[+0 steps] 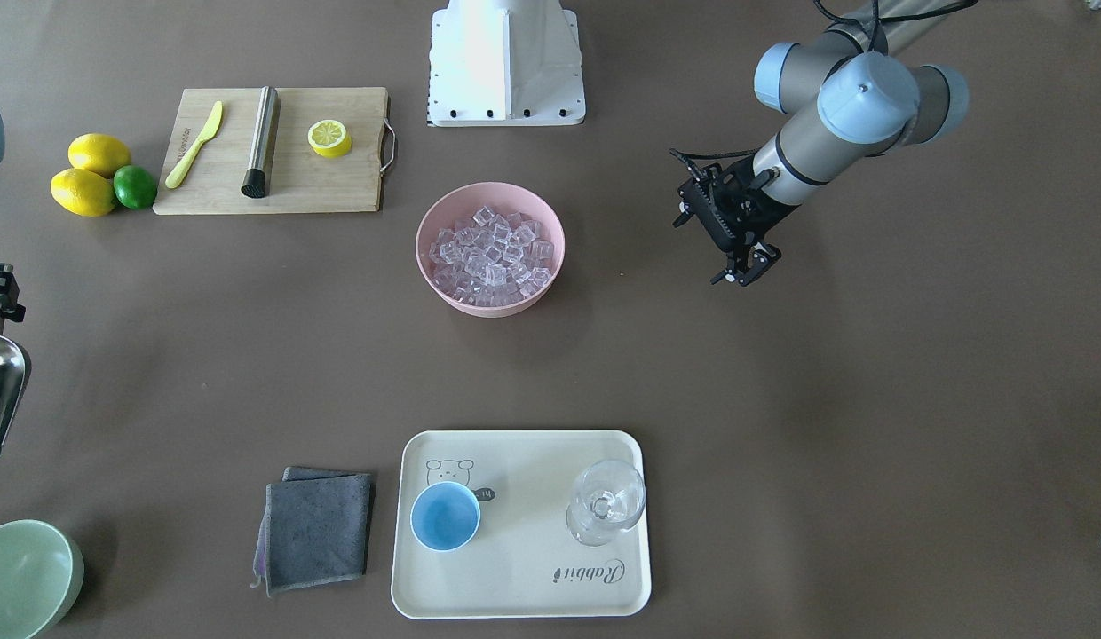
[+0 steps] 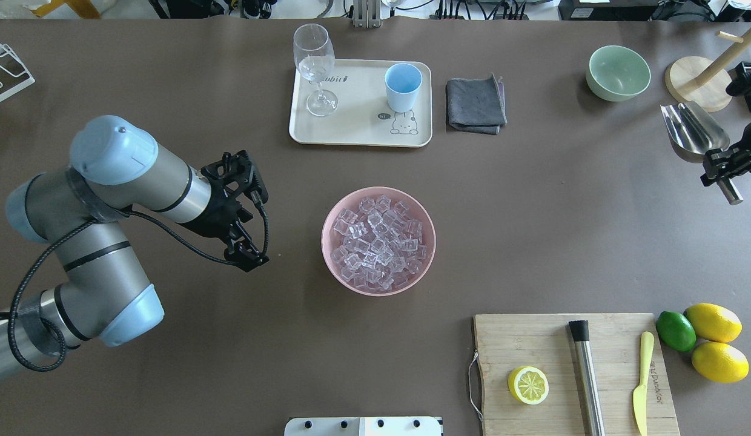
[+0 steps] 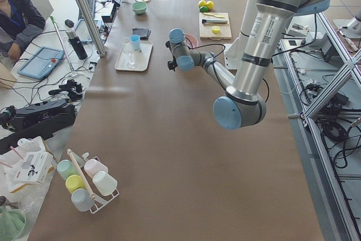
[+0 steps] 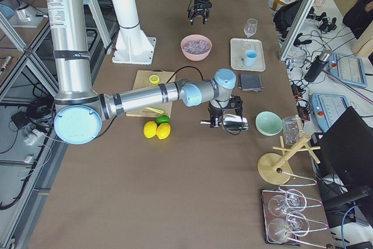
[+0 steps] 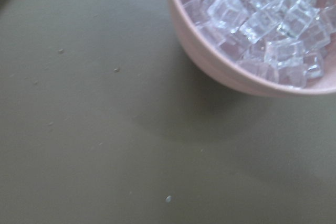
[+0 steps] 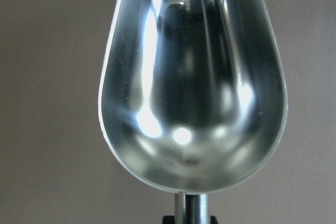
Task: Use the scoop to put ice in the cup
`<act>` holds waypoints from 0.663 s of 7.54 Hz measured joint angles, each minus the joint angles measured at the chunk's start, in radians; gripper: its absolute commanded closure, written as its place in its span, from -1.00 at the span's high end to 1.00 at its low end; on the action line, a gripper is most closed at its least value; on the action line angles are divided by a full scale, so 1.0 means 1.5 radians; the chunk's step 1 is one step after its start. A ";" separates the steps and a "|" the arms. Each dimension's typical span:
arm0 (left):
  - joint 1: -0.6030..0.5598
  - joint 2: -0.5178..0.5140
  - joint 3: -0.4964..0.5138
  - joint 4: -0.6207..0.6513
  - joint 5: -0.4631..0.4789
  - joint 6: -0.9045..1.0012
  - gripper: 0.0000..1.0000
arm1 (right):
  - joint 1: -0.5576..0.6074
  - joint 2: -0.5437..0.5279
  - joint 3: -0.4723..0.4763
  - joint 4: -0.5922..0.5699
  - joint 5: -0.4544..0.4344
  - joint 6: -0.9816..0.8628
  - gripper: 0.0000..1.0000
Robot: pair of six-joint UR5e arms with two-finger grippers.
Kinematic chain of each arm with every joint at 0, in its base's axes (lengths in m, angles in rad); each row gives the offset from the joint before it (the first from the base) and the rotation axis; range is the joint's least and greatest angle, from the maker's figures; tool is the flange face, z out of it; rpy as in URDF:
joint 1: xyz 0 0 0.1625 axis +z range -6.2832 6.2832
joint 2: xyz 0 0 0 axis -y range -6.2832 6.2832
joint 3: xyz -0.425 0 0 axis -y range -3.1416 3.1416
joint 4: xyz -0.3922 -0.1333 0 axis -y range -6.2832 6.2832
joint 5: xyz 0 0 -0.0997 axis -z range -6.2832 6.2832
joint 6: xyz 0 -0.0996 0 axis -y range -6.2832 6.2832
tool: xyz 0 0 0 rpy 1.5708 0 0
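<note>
The ice [image 2: 378,242] is a heap of clear cubes in a pink bowl [image 2: 328,239] at the table's middle; it also shows in the left wrist view [image 5: 262,19]. The light-blue cup [image 2: 403,85] stands upright and empty on a cream tray [image 2: 360,130] at the far side. My right gripper [image 2: 722,165] is shut on the handle of the steel scoop [image 2: 693,127] at the table's right edge, far from the bowl. The scoop's trough [image 6: 191,87] is empty. My left gripper [image 2: 247,257] is open and empty, to the left of the bowl.
A clear stemmed glass [image 2: 315,66] stands on the tray beside the cup. A grey cloth [image 2: 474,104] and a pale green bowl [image 2: 618,72] lie right of the tray. A cutting board [image 2: 572,372] with half a lemon, a steel cylinder and a knife is near right, with lemons [image 2: 714,342] beside it.
</note>
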 measured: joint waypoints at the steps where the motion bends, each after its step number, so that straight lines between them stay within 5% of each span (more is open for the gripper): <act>1: 0.034 -0.031 0.020 -0.008 0.025 0.000 0.97 | 0.007 0.011 0.044 -0.055 -0.029 -0.044 -1.00; 5: 0.073 -0.078 0.120 -0.137 0.042 0.006 0.97 | 0.008 0.030 0.146 -0.090 -0.084 -0.312 -1.00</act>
